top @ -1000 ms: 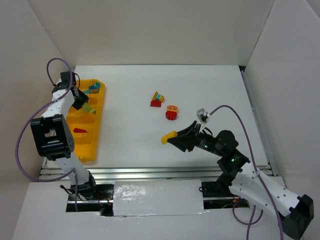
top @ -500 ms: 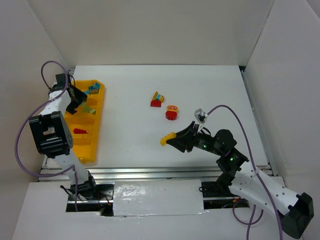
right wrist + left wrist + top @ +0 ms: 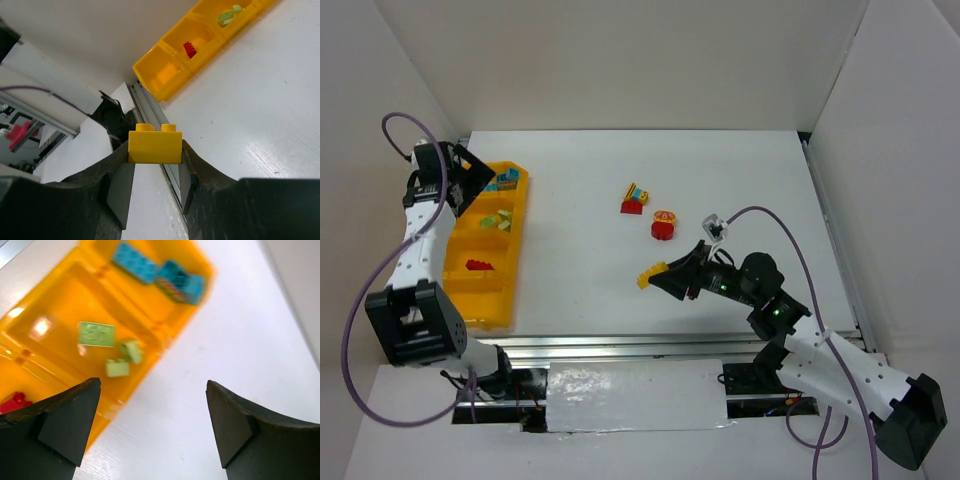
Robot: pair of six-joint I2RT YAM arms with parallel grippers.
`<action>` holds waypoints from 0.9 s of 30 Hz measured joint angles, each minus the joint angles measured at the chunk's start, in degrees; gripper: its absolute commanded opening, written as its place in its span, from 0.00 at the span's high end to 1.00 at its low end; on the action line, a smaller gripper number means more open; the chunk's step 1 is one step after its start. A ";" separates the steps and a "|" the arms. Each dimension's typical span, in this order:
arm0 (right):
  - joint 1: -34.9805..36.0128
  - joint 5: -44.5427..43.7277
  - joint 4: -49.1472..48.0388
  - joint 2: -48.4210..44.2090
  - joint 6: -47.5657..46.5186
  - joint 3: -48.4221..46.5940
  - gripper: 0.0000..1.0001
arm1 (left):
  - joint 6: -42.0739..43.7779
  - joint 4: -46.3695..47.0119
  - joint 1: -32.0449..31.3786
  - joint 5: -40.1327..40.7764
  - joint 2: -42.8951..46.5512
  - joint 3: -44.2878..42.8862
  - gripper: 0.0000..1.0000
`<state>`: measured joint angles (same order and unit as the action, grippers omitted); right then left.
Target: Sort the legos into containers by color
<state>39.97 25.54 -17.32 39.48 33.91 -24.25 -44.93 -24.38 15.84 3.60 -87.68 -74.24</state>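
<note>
The containers are the compartments of one long yellow-orange tray (image 3: 516, 232) at the left. The far compartment holds teal legos (image 3: 134, 262), the one in front of it pale green legos (image 3: 96, 333), and the following one a red lego (image 3: 12, 402). My left gripper (image 3: 470, 180) hangs open and empty over the tray's far end, its jaws (image 3: 152, 385) wide apart. My right gripper (image 3: 662, 277) is shut on a yellow lego (image 3: 155, 146), held above the table's middle. A red-yellow-teal clump (image 3: 635, 197) and a red-and-yellow piece (image 3: 664, 225) lie on the table.
White walls close in the table at the back and both sides. The tray's nearest compartment (image 3: 165, 72) looks bare in the right wrist view. A metal rail (image 3: 620, 347) runs along the table's front edge.
My left gripper opened and rose over the tray. My right gripper barely moved, still holding the yellow lego.
</note>
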 measured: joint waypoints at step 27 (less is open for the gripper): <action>-1.33 13.38 -3.32 1.66 8.31 -9.62 1.00 | 7.43 38.14 -50.34 -56.19 34.86 28.81 0.12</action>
<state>38.63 38.92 -20.64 41.15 42.22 -33.87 -37.50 13.76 -34.50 -52.60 -52.82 -45.43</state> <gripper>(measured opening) 0.436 0.909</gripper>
